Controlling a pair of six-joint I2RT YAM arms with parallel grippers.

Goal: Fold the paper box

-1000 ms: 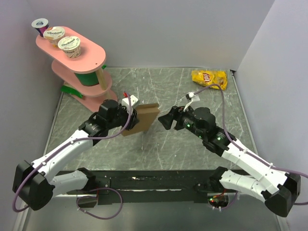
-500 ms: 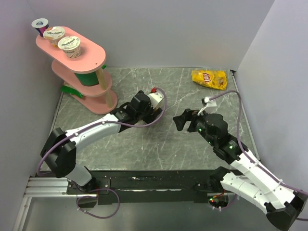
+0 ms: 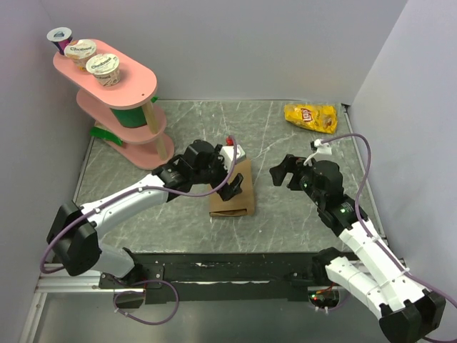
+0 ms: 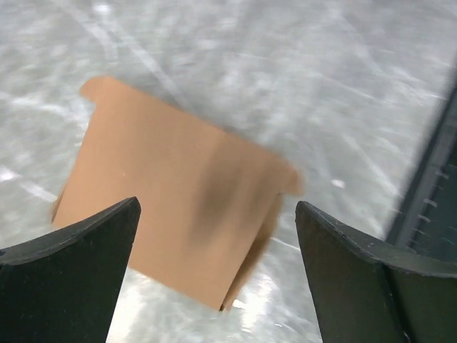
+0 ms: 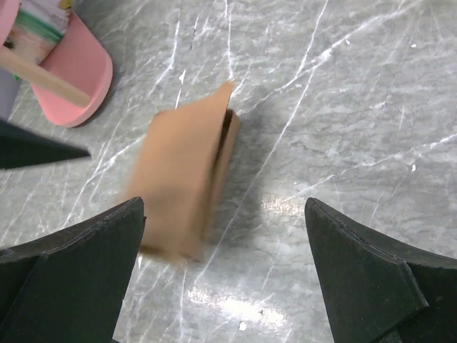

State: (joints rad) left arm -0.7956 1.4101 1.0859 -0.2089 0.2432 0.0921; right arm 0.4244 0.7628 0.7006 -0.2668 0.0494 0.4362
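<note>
Paper box (image 4: 178,207): plain brown, shallow and open, blurred, in the air above grey marbled table (image 4: 343,86). Small tabs at upper-left and right corners. Open edge with shadow on lower right side. Left gripper (image 4: 216,214) above it, spread wide. Dark fingers (image 4: 78,271) clear of cardboard. Black rail (image 4: 435,186) at right edge.

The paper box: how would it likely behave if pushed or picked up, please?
The paper box is probably light, being thin cardboard. It likely slides rather than tips when lying low on the smooth table. Its hollow end suggests it may crush if pinched.

Tbl (image 3: 278,214) w/ box (image 3: 232,196), chip bag (image 3: 310,116), rack (image 3: 139,84)
</note>
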